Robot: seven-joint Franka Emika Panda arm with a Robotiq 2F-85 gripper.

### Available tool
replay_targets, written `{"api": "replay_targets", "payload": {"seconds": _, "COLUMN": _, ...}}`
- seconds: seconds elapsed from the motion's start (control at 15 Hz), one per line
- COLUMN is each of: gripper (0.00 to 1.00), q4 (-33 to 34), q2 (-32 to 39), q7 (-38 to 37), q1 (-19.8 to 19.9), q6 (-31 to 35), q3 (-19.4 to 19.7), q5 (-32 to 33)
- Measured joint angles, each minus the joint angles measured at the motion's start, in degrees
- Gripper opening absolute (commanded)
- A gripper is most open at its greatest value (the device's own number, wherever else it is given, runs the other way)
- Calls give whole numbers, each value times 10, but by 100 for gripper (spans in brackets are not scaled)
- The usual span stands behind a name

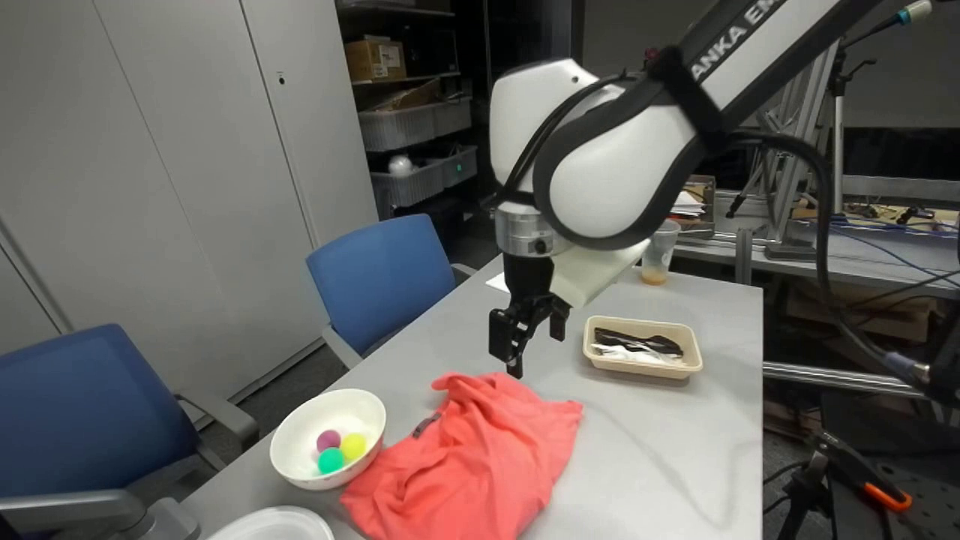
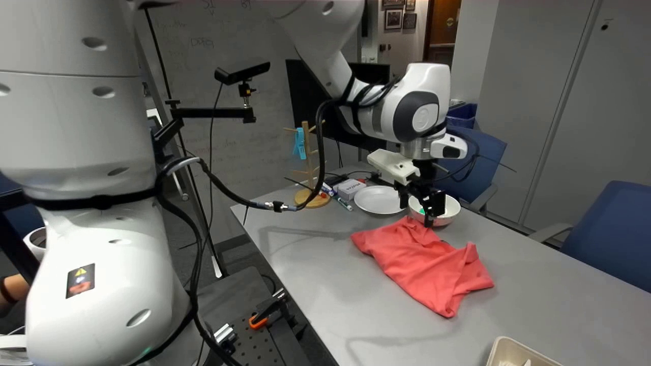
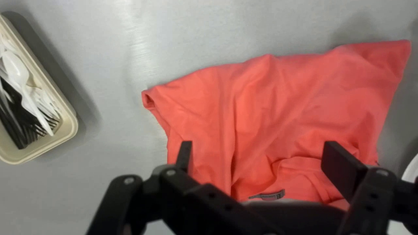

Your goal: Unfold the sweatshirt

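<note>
Hangs over the desk (image 1: 660, 465) with fingers (image 3: 341, 169) parted wide. In the wrist view, looks down on the sweatshirt (image 3: 254, 114), rumpled on the desk between the white bowl (image 1: 330, 411) and the cutlery tray (image 1: 641, 367). Hard to say of the sweatshirt whether touching the bowl or just beside it.

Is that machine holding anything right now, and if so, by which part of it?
Nothing. In the wrist view the jaws stand wide apart, and the coral sweatshirt lies on the table with no part of it gripped.
</note>
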State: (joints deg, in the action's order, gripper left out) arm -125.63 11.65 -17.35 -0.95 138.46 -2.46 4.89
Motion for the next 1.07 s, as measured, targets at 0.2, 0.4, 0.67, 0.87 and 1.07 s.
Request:
{"api": "replay_targets", "payload": {"seconds": 0.2, "gripper": 100, "q4": 45, "q2": 78, "q7": -30, "q1": -12, "q6": 34, "q3": 10, "q5": 12}}
{"api": "replay_targets", "payload": {"seconds": 0.4, "gripper": 100, "q4": 108, "q2": 141, "q7": -40, "q1": -29, "q6": 50, "q3": 32, "q5": 28}}
{"api": "replay_targets", "payload": {"seconds": 0.67, "gripper": 100, "q4": 160, "q2": 180, "q7": -56, "q1": -47, "q6": 51, "q3": 59, "q5": 48}}
{"api": "replay_targets", "payload": {"seconds": 0.87, "gripper": 100, "q4": 164, "q2": 183, "q7": -57, "q1": -50, "q6": 51, "q3": 60, "q5": 48}}
{"api": "replay_targets", "payload": {"seconds": 1.07, "gripper": 100, "q4": 164, "q2": 185, "q7": -58, "q1": -51, "q6": 51, "q3": 62, "q5": 48}}
